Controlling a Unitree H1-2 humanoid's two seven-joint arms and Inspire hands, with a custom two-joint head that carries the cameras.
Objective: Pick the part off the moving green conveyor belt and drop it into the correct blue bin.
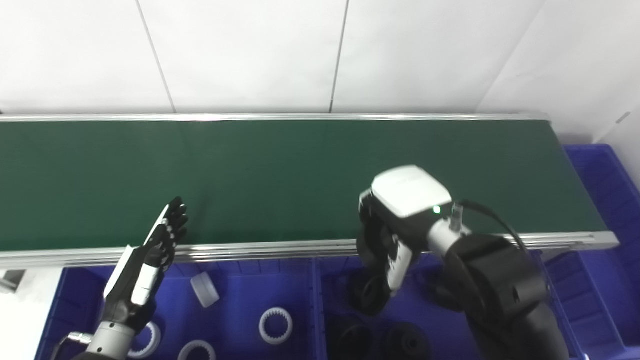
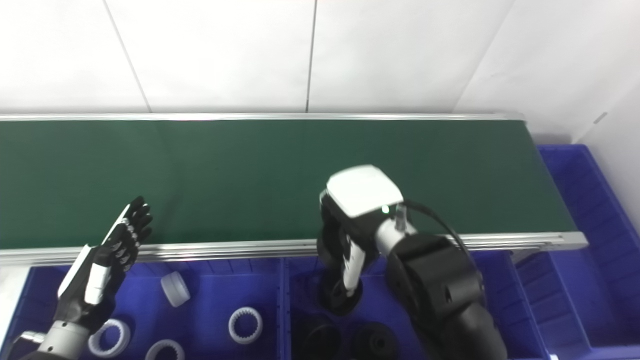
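Observation:
The green conveyor belt runs left to right with no part on it. My right hand hangs past the belt's near rail with its fingers pointing down into the right blue bin. It is empty, above a black wheel-like part. Several such black parts lie on this bin's floor. My left hand is open and empty, fingers stretched out, at the near rail above the left blue bin.
The left bin holds white ring gears and a white cylinder. A third blue bin stands at the belt's right end. The metal rail separates belt and bins. A white wall rises behind the belt.

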